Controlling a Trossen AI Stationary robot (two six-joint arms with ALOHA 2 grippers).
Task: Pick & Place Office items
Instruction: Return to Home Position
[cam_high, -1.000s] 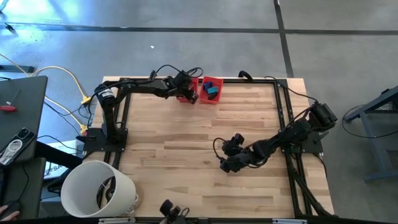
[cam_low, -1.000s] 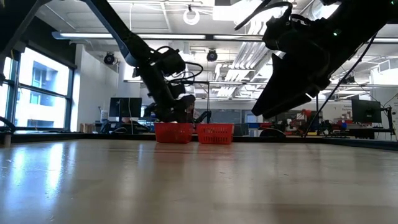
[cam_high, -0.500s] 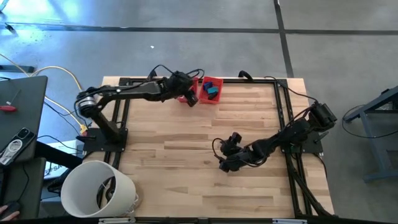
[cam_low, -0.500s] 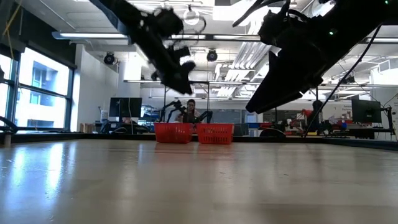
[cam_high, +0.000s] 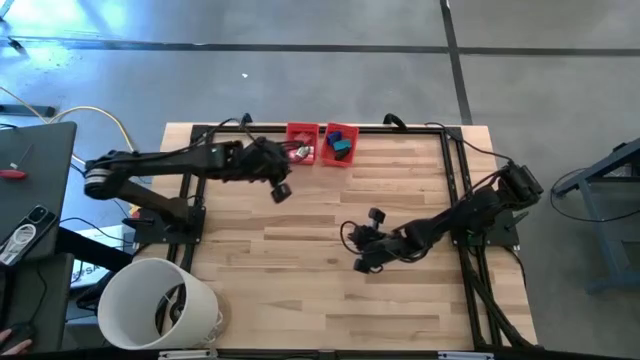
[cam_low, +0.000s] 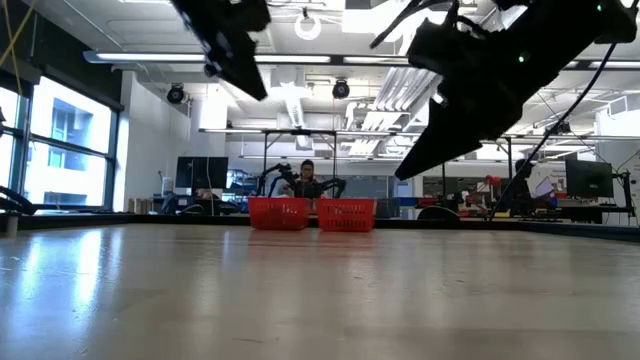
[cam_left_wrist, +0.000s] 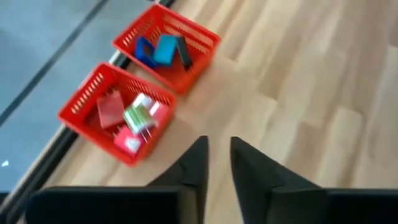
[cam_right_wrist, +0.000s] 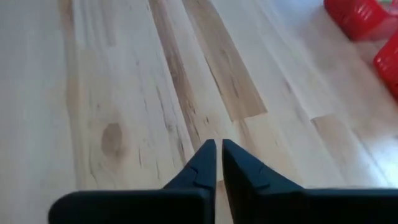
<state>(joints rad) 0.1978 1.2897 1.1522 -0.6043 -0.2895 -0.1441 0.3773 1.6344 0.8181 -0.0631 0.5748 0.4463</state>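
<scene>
Two red bins stand side by side at the table's far edge. The left bin (cam_high: 302, 144) (cam_left_wrist: 93, 102) holds red (cam_left_wrist: 111, 109), green (cam_left_wrist: 138, 118), white and pink (cam_left_wrist: 127, 143) office items. The right bin (cam_high: 341, 144) (cam_left_wrist: 199, 43) holds dark blue (cam_left_wrist: 144, 48), teal (cam_left_wrist: 165, 48) and black (cam_left_wrist: 182, 53) ones. My left gripper (cam_high: 283, 193) (cam_left_wrist: 216, 152) hangs high above the wood, on the near side of the left bin, its fingers a narrow gap apart with nothing between them. My right gripper (cam_high: 360, 264) (cam_right_wrist: 218, 149) hovers shut and empty over bare wood right of the table's middle.
A big white bucket (cam_high: 157, 303) stands at the table's near left corner. Black frame rails (cam_high: 455, 170) run along the far and right edges. Bare wood (cam_high: 300, 250) lies between the arms. A person (cam_low: 305, 180) sits in the room beyond the bins.
My left gripper has risen from the left bin and drawn back toward the near edge and the left, empty; the bin now shows uncovered. My right gripper has stayed in place while its fingers came together.
</scene>
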